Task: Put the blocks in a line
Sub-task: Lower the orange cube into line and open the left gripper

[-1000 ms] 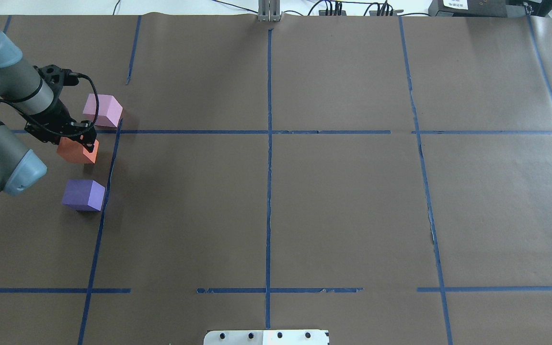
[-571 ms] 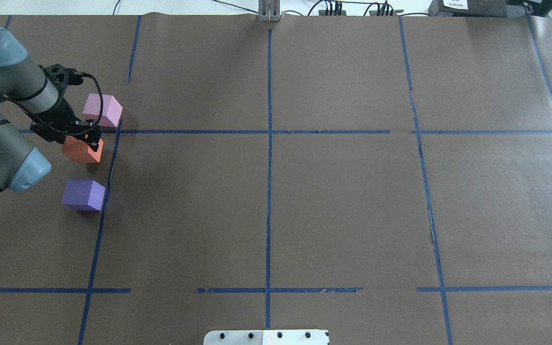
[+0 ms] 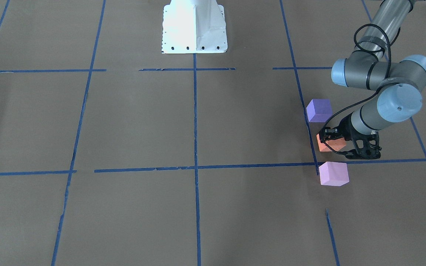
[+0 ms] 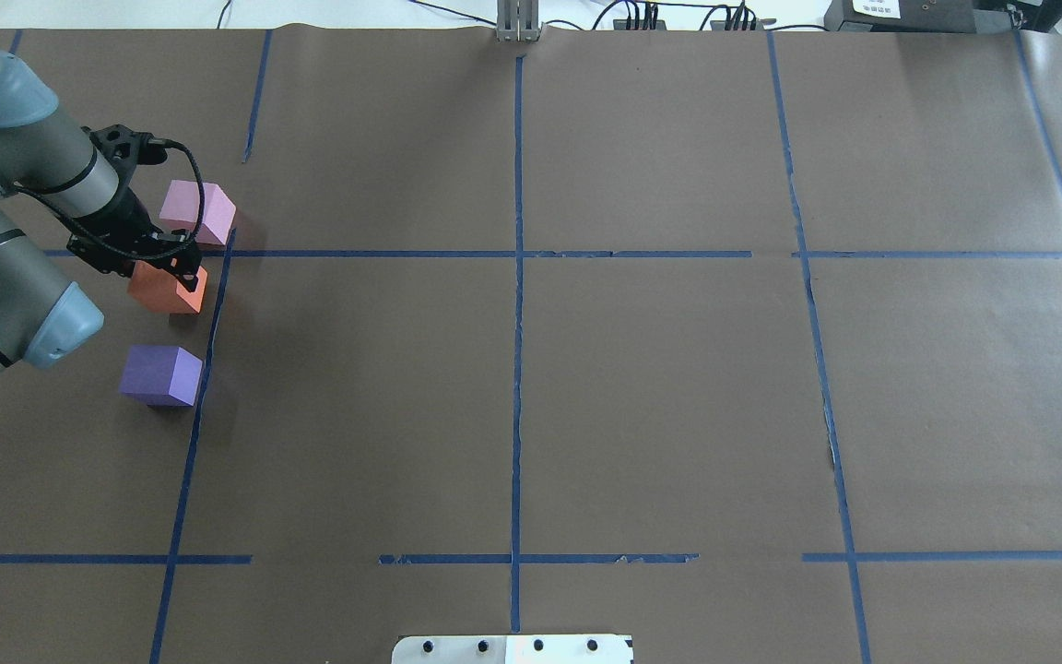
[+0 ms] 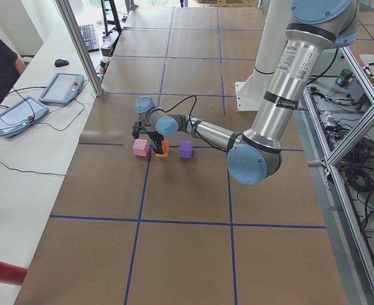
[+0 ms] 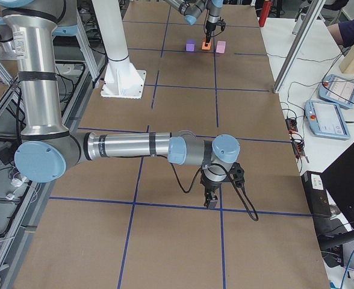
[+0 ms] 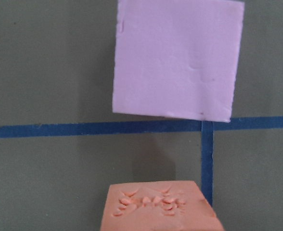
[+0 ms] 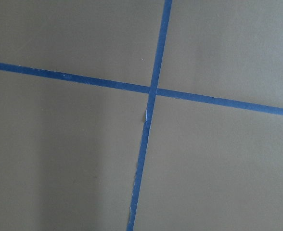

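Observation:
Three foam cubes stand close together at the table's left side. The pink-lilac block (image 4: 199,210) is farthest from the robot, the orange block (image 4: 171,290) is in the middle, and the violet-purple block (image 4: 160,374) is nearest. My left gripper (image 4: 165,270) is shut on the orange block (image 3: 329,145), low over the paper, a small gap from the pink block (image 3: 333,173). The left wrist view shows the orange block (image 7: 158,209) below the pink one (image 7: 177,60). My right gripper (image 6: 212,201) points down over a tape crossing, far from the blocks. It is open.
Blue tape lines (image 4: 517,254) divide the brown paper into a grid. One runs just right of the blocks (image 4: 208,341). The white robot base plate (image 3: 194,29) sits at the near edge. Tablets (image 5: 63,87) and cables lie on the side bench.
My left gripper has moved a little to the right with the orange block, towards the tape line. The pink and purple blocks have not moved.

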You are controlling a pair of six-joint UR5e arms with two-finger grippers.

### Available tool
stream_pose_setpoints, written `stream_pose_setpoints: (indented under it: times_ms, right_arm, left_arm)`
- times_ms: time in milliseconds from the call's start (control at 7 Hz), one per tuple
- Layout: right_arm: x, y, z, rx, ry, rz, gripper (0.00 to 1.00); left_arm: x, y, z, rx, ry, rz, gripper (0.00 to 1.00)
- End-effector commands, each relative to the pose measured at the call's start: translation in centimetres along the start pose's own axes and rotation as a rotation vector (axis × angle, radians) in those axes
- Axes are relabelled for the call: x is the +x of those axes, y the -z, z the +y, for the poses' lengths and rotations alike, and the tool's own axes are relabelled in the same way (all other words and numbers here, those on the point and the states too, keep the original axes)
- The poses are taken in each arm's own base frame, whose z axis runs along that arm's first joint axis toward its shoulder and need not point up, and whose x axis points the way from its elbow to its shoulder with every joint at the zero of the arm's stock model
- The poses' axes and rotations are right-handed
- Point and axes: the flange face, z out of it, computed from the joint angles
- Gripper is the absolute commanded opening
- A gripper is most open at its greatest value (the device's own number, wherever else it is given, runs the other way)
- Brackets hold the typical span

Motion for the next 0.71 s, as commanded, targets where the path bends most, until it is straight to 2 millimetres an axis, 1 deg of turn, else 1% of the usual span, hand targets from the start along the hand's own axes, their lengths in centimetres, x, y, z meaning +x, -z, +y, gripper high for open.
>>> stream_pose_setpoints:
  times_ms: [0, 286, 429, 571]
  right_arm:
    - [0.0, 0.0, 0.0, 0.0, 0.0, 0.0, 1.0]
    - [0.0, 0.0, 0.0, 0.0, 0.0, 0.0, 1.0]
    - [0.0, 0.0, 0.0, 0.0, 0.0, 0.0, 1.0]
    - [0.0, 0.0, 0.0, 0.0, 0.0, 0.0, 1.0]
  left_arm:
    - [0.1, 0.0, -0.2, 0.007, -0.009, 0.006, 0.24]
    - [-0.1, -0.7, -0.6, 0.013, -0.019, 0.013, 0.25]
    - [-0.2, -0.7, -0.6, 0.013, -0.016, 0.012, 0.25]
    - [-0.3, -1.1, -0.6, 0.008, -0.017, 0.016, 0.32]
